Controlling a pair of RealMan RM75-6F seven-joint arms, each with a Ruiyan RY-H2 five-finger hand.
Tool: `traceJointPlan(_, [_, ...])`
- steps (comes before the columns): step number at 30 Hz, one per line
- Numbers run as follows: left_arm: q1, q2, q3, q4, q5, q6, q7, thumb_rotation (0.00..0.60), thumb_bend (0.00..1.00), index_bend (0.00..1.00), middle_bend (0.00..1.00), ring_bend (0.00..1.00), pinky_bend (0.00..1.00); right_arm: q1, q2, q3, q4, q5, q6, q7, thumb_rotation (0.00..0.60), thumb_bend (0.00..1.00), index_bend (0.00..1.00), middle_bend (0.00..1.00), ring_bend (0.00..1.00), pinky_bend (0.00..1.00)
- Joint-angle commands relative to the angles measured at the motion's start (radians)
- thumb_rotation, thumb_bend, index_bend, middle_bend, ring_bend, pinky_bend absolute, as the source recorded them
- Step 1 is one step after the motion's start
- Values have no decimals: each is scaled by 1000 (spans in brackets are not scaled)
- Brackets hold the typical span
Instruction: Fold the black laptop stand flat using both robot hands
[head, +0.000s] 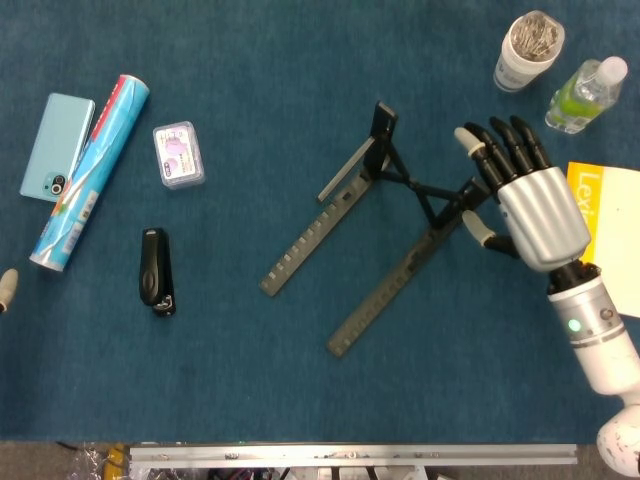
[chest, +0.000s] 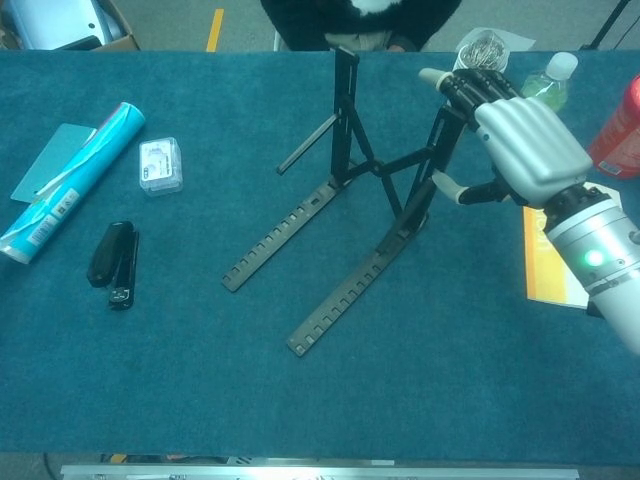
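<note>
Black laptop stand (head: 380, 235) upright, touching right robot hand (head: 525, 200).

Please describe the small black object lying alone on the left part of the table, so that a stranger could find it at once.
Start at the long blue tube lying at the left side of the blue table. Just right of its lower end lies the black stapler. It is the only dark item there; the neighbouring phone is pale blue, the small box clear.

Laptop stand (head: 385, 235) black, notched rails greyish. Right hand (head: 527, 205) silver shell, black fingers (head: 500, 150), pale tips. Table cloth (head: 250, 400) dark teal. Stapler (head: 155, 270) black. Tube (head: 90, 170) cyan with red stripe. Phone (head: 57, 145) light blue. Bottle (head: 585, 95) green-tinted, white cap. Booklet (head: 600, 215) yellow and white.
</note>
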Motion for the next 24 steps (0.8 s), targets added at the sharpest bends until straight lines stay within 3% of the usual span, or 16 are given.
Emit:
traceJointPlan(1, [0, 0, 0, -1, 1, 1, 0, 600, 316, 0, 0, 0, 0, -1, 4, -3, -5, -4, 3, 7, 600, 280, 4, 109, 0, 0])
traceJointPlan(12, [1, 4, 0, -10, 1, 6, 9, 600, 316, 0, 0, 0, 0, -10, 63, -23, -93, -57, 36, 60, 600, 280, 0, 109, 0, 0])
traceJointPlan(24, [-1, 8, -3, -32, 6, 14, 33, 600, 316, 0, 0, 0, 0, 14, 168, -61, -293, -168, 21, 174, 600, 280, 0, 109, 0, 0])
